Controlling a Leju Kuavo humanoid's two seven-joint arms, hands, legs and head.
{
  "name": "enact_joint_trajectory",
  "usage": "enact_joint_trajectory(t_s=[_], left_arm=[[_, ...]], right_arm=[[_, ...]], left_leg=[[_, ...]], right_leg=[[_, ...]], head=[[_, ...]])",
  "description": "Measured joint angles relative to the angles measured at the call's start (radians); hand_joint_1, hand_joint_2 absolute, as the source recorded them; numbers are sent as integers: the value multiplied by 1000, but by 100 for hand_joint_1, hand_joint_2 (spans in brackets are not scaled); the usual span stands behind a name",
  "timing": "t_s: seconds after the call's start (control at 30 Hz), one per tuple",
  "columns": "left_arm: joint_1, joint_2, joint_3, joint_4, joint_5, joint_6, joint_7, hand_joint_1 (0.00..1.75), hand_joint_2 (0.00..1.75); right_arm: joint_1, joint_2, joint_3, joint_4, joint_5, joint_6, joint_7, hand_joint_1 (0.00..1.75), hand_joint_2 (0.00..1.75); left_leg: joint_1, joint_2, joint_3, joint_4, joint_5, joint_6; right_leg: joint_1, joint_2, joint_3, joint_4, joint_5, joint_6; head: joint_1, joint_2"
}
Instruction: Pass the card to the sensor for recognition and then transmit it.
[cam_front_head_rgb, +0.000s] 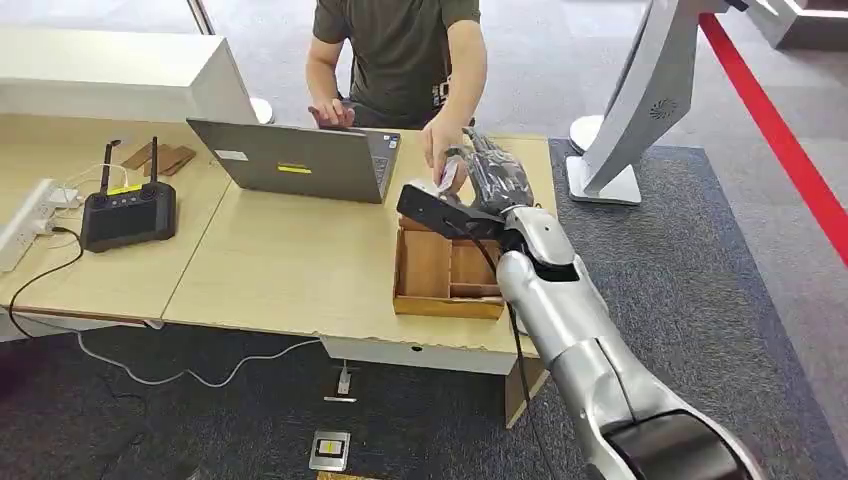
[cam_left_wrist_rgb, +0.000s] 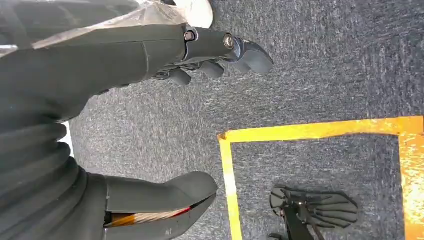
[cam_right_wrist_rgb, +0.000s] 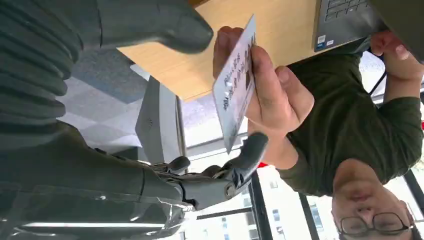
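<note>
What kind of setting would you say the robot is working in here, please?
Probably an office or demo reception area: a person sits at a light wood desk with an open laptop, on grey carpet with large windows behind.

One card (cam_right_wrist_rgb: 234, 86), one person (cam_front_head_rgb: 400, 50), one laptop (cam_front_head_rgb: 300, 160), and one wooden tray (cam_front_head_rgb: 445, 275) on the table (cam_front_head_rgb: 290, 270). One black controller (cam_front_head_rgb: 128, 215) bearing two antennas. Two robot hands: right hand (cam_front_head_rgb: 495, 175) and left hand (cam_left_wrist_rgb: 210, 55). One yellow floor marking (cam_left_wrist_rgb: 310, 131). One white stand (cam_front_head_rgb: 640, 110).
</note>
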Motion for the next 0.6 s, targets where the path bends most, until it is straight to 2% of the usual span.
enact_joint_trajectory(t_s=[0.27, 0.37, 0.43, 0.5, 0.57, 0.6], left_arm=[[1, 0, 0, 0, -2, 0, 0, 0, 175], [2, -1, 0, 0, 2, 3, 0, 0, 175], [2, -3, 0, 0, 9, 8, 3, 0, 175], [3, -3, 2, 0, 18, 12, 7, 0, 175], [5, -3, 3, 0, 27, 22, 14, 0, 175], [6, -3, 4, 0, 30, 23, 18, 0, 175]], right_arm=[[1, -11, 0, -22, -27, -11, -19, 0, 175], [19, -26, -3, -75, -55, 26, -19, 0, 175], [49, -44, -4, -149, -90, 84, -1, 0, 175], [89, -67, -7, -239, -145, 178, 39, 0, 175], [154, -101, -13, -374, -205, 301, 104, 0, 175], [183, -115, -14, -428, -220, 333, 121, 0, 175]], left_leg=[[0, 0, 0, 0, 0, 0], [0, 0, 1, 0, 0, 0], [0, 0, 1, 0, 0, 0], [0, 0, 1, 0, 0, 0], [0, 0, 1, 0, 0, 0], [0, 0, 1, 0, 0, 0]], right_leg=[[0, 0, 0, 0, 0, 0], [0, 0, 0, 0, 0, 0], [0, 0, 0, 0, 0, 0], [0, 0, 0, -1, 0, 0], [0, 0, 0, -1, 0, 0], [0, 0, 0, -1, 0, 0]], head=[[0, 0], [0, 0], [0, 0], [0, 0], [0, 0], [0, 0]])
